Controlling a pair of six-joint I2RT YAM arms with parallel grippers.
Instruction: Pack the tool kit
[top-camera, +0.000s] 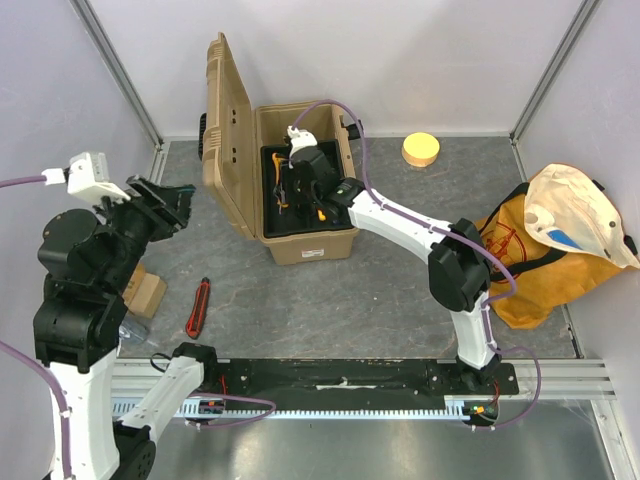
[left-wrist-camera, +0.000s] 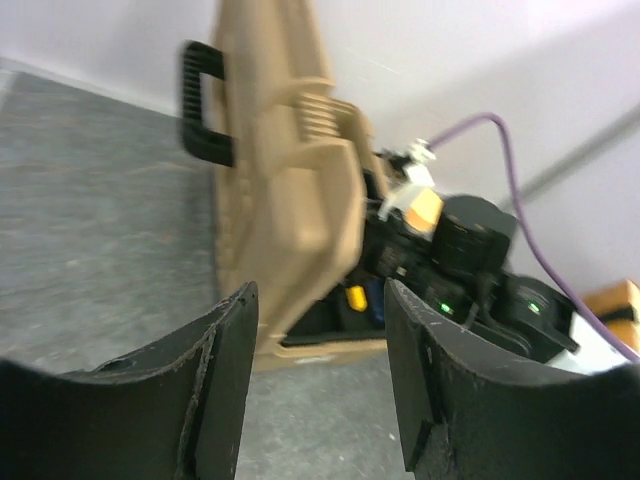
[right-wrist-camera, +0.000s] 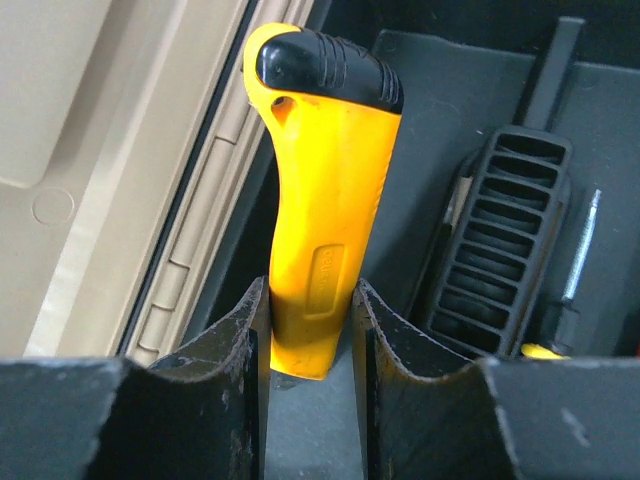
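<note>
Placing step: the right jaws clench a yellow-handled tool (right-wrist-camera: 325, 170) above the black tray (right-wrist-camera: 430, 70) inside the open toolbox (top-camera: 305, 245), while the left jaws hang released and empty, facing the lid. The next move calls for lowering the tool into the tray and letting go; a red-handled tool (top-camera: 198, 307) on the bench awaits packing.

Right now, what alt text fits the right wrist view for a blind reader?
The right claw grips a yellow tool handle with a black cap, over the black inner tray of the open tan toolbox. A black ribbed part and a thin metal shaft lie in the tray.
</note>
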